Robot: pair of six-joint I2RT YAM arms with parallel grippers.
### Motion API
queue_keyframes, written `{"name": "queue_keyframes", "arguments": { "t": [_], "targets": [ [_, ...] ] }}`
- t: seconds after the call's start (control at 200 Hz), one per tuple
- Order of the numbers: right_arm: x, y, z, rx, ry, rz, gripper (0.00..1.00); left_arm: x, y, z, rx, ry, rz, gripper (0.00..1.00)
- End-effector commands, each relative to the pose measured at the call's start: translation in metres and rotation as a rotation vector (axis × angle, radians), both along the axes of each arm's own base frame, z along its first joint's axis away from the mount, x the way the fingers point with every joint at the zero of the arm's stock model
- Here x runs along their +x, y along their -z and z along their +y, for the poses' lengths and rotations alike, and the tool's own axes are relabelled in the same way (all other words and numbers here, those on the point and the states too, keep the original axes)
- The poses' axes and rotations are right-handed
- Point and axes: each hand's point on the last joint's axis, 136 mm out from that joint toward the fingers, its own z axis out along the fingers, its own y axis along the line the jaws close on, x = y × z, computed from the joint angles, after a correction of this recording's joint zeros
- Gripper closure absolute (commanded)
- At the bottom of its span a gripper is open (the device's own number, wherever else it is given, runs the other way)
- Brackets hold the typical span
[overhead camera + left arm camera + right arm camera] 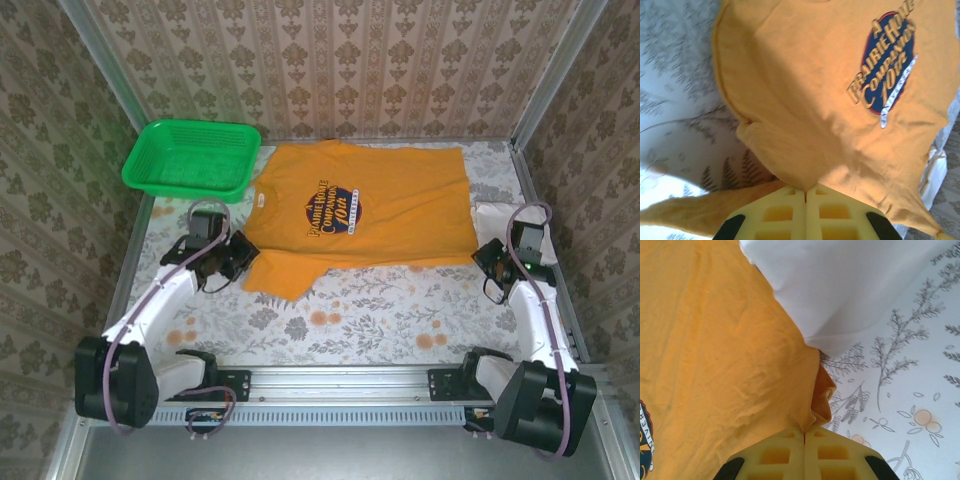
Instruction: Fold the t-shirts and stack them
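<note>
The mustard-orange t-shirt (370, 215) is spread print-up across the far half of the floral tablecloth (400, 310), collar toward the green mesh basket (200, 125). Its first fold is judged to be just beginning. The left gripper (805, 190) is closed, with a thin layer of the shirt's near sleeve region pinched between its pads. The right gripper (804, 431) is likewise closed on the near corner of the hem. The white t-shirt (850, 285) lies just beside that corner and is partly overlapped by the orange cloth.

The next move is judged to call for both pinched points to be raised together and carried toward the far edge. The two should be kept level so that the near half is laid over the print without dragging the white shirt along.

The orange cotton is soft, matte and faintly creased, with a stitched rim — the print is a dark blue oval with pale lettering. The white cloth is smooth and plain, and the basket is rigid plastic lattice.
</note>
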Motion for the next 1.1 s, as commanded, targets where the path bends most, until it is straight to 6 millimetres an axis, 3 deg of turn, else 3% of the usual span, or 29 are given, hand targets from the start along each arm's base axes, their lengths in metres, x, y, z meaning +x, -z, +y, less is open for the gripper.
{"name": "queue_keyframes", "arguments": {
  "t": [0.0,0.31,0.715,0.74,1.095],
  "targets": [
    [0.015,-0.011,0.001,-0.033,-0.043,-0.012,1.0,0.022,-0.016,-0.004,0.01,0.042,-0.045,1.0],
    [0.058,-0.025,-0.001,-0.077,-0.099,-0.032,1.0,0.084,-0.038,-0.011,0.007,0.065,-0.121,1.0],
    [0.095,-0.03,-0.01,-0.11,-0.136,-0.024,1.0,0.132,-0.044,-0.016,0.019,0.082,-0.164,1.0],
    [0.097,-0.02,-0.011,-0.104,-0.134,0.0,1.0,0.135,-0.044,-0.016,0.019,0.083,-0.163,1.0],
    [0.116,-0.011,-0.02,-0.123,-0.133,0.024,1.0,0.171,-0.046,-0.021,-0.006,0.111,-0.181,1.0]
  ]
}}
